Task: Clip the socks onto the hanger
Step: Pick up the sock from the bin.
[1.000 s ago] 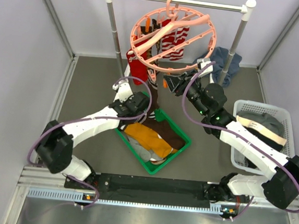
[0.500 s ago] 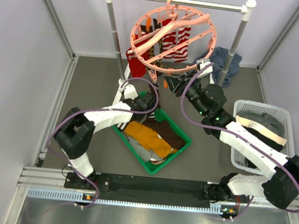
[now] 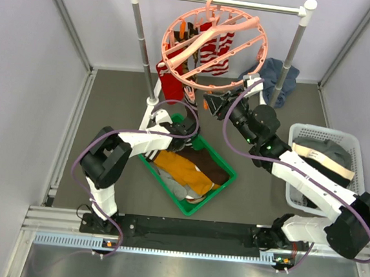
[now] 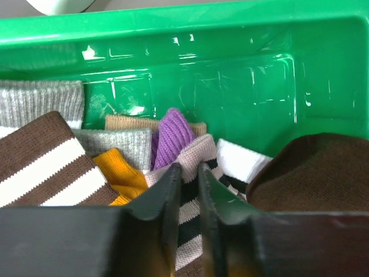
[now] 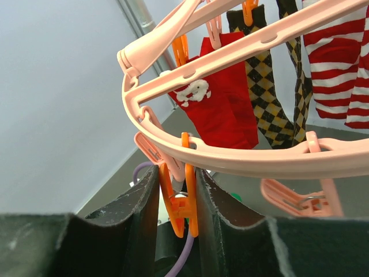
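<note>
Left gripper clamps a striped sock in the green tray, mid-table. Right gripper squeezes an orange clip on the hanger (far edge). Lift straight up, keeping only one sock.

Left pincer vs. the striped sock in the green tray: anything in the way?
Nothing visible. The left pincer is closed on the beige-and-dark striped fabric sock. The purple knit sock lies just behind it and the dark brown sock off to one side, neither in between.
</note>
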Controlling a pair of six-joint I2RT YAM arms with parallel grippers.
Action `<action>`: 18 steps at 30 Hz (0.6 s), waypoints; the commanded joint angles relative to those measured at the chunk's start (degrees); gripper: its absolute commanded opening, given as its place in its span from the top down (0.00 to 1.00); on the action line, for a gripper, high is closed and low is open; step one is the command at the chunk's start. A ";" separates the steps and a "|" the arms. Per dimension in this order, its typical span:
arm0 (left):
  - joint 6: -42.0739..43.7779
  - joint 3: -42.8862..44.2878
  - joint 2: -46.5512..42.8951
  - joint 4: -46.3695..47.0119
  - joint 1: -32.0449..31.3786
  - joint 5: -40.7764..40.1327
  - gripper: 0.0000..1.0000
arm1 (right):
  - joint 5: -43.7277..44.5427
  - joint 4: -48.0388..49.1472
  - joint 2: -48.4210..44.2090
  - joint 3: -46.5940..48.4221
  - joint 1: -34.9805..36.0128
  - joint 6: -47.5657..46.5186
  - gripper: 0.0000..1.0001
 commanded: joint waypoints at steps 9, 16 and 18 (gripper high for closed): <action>4.72 0.06 -16.00 -6.22 0.03 -4.26 0.99 | -0.33 -5.42 -2.09 -0.92 1.15 -1.59 1.00; 17.82 -2.49 -27.44 0.71 -0.05 -6.11 1.00 | -1.21 -7.18 -3.15 0.22 0.89 -1.50 1.00; 22.64 -4.68 -30.59 6.13 -0.05 -3.84 1.00 | -1.12 -7.71 -3.32 0.49 0.88 -1.68 1.00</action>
